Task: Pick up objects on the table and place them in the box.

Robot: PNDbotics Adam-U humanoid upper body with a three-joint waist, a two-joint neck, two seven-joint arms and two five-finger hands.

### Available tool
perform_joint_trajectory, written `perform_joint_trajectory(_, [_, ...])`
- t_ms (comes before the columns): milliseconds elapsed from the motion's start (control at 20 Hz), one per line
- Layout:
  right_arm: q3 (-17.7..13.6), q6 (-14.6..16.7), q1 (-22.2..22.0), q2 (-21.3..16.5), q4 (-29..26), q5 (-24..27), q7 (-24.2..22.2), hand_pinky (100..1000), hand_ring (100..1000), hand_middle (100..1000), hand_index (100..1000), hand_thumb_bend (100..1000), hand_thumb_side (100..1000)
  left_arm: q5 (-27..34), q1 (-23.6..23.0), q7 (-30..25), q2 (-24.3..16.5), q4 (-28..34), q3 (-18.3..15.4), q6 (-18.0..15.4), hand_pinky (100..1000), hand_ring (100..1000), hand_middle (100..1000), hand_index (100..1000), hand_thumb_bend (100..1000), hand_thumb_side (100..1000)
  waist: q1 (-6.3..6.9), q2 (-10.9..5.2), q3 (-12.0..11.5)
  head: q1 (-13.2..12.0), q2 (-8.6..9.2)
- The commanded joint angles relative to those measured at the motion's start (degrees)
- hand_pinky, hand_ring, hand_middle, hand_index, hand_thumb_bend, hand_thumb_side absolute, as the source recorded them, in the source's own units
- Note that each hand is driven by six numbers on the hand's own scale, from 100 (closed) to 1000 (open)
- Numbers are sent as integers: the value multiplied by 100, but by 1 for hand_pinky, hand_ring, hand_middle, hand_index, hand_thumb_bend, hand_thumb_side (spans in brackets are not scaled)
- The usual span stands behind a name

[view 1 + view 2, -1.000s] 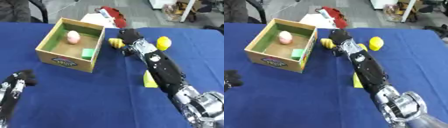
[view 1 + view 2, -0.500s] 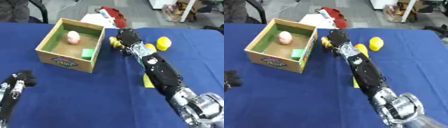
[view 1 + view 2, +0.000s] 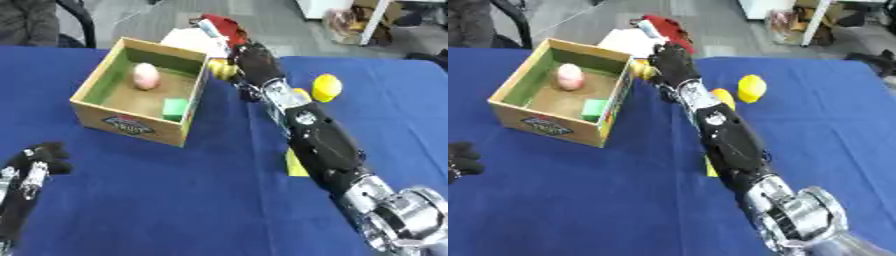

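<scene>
On the blue bench [image 3: 131, 200] the wooden box [image 3: 94, 92] already holds a pink egg [image 3: 146, 76] and green block [image 3: 176, 108]. The right robot hand [image 3: 254, 62] curls round a small yellow object [image 3: 221, 70] beside the box's far corner; it looks light and rigid, best pinched across its middle.

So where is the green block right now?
The green block lies inside the wooden box, in the near right corner against the right wall, on the left of the left eye view, with the pink egg-shaped thing further back.

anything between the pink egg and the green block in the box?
No. Left eye view shows only bare box floor between pink egg and green block.
</scene>
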State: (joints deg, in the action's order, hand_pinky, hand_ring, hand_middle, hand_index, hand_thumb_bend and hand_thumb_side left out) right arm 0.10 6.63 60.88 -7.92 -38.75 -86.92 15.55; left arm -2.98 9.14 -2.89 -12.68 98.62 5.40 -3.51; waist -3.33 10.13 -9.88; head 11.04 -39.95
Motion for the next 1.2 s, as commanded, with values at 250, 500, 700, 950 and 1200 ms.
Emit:
perform_joint_trajectory(250, [277, 397, 437, 46, -611, 515, -266, 766, 753, 686, 366, 100, 100, 18, 37, -6, -100, 105, -14, -7, 665, 583, 593, 757, 100, 755, 6, -124, -45, 65, -17])
perform_joint_trajectory(500, [380, 725, 622, 442, -578, 359, -550, 773, 765, 705, 391, 100, 100, 29, 107, -46, -100, 112, 25, -11, 665, 582, 592, 757, 100, 751, -7, -107, -228, 170, 33])
perform_joint_trajectory(700, [345, 909, 688, 785, -360, -7, -724, 782, 783, 729, 443, 100, 100, 40, 164, -82, -99, 117, 61, -9, 666, 582, 592, 757, 100, 752, -37, -67, -444, 302, 91])
perform_joint_trajectory(950, [310, 1144, 630, 1022, -198, -433, -753, 793, 810, 769, 791, 100, 137, 37, 187, -79, -118, 124, 53, -4, 666, 582, 592, 757, 100, 753, -61, -23, -561, 361, 106])
perform_joint_trajectory(1200, [344, 1077, 602, 1050, -248, -815, -665, 790, 818, 781, 905, 100, 169, 40, 184, -96, -111, 120, 66, -3, 666, 581, 592, 757, 100, 756, -76, -20, -528, 359, 96])
